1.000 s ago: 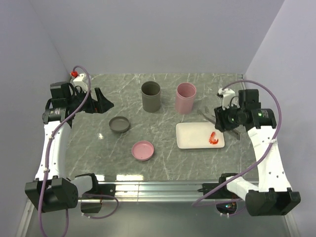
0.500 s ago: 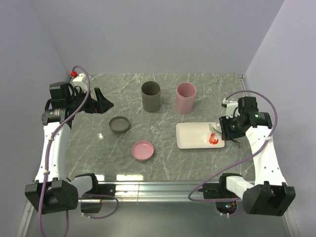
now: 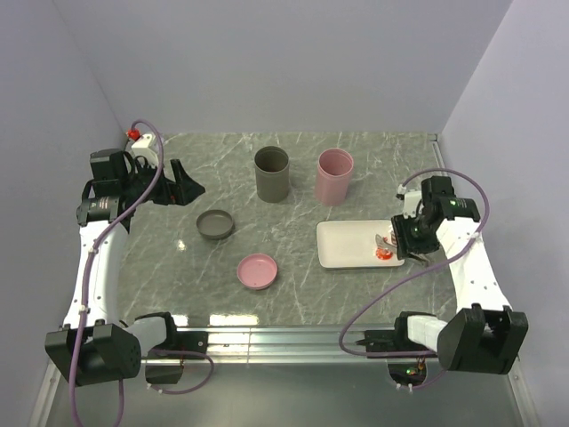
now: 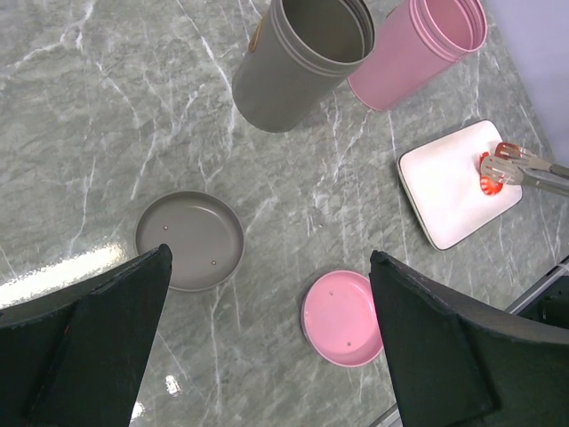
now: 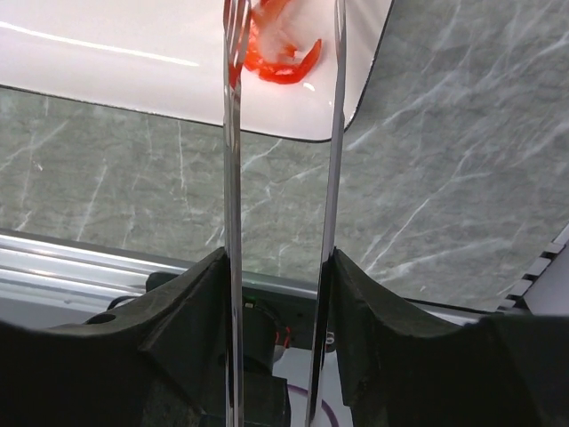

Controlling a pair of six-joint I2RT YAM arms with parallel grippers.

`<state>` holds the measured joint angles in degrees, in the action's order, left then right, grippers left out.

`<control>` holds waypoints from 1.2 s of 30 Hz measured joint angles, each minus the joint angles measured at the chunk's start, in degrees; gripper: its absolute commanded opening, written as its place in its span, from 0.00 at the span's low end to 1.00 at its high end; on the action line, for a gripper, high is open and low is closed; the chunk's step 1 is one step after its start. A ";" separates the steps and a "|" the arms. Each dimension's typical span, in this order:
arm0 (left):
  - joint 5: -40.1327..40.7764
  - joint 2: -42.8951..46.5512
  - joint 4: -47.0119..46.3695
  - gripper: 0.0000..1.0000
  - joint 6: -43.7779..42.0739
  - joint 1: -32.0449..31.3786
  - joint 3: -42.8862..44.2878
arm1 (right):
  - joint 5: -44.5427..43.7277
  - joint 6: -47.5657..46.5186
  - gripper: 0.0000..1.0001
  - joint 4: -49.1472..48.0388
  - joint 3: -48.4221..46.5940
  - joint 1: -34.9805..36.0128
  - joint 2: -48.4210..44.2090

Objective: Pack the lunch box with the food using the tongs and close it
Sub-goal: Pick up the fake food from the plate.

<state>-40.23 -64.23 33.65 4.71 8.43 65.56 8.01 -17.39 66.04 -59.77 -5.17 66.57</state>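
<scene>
On the right of the grey marble table (image 3: pixel 293 240), over the white rectangular tray (image 3: pixel 342 245): right gripper (image 3: pixel 411 233) brought forward and down within the last second, from past the tray's far right corner to just above the red-orange toy shrimp (image 3: pixel 384 253). Shrimp unmoved, lying on the tray near its right edge. Pinching the long slim grey metal tongs (image 5: pixel 233 178) across both arms, partly squeezed.

Judged: approach done, squeeze and lift next; nothing packed yet.

Left gripper (image 4: pixel 271 258) spread wide, empty, well apart at far left.

From right wrist view only: tips astride the shrimp, right tip clear of it, left tip just beside or touching, cannot tell. Overhead: same spot crowded by the wrist. From left wrist view only: tongs side-on, tips overlapping the shrimp's outer end.
</scene>
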 measured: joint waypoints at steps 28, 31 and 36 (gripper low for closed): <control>0.04 0.00 0.00 0.99 -1.01 0.00 -0.11 | 6.47 -1.03 0.12 0.61 -1.05 -0.50 4.17; 0.04 0.00 -0.02 0.99 -1.01 0.00 -0.11 | 7.19 -1.36 0.06 1.27 -2.62 -0.50 4.17; 0.04 0.00 -0.02 0.99 -0.98 0.00 -0.11 | 9.16 -1.92 0.00 2.29 -5.49 -0.50 3.78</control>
<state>-40.18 -64.23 33.63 3.73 8.43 65.45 17.17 -19.31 68.34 -65.25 -5.67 70.35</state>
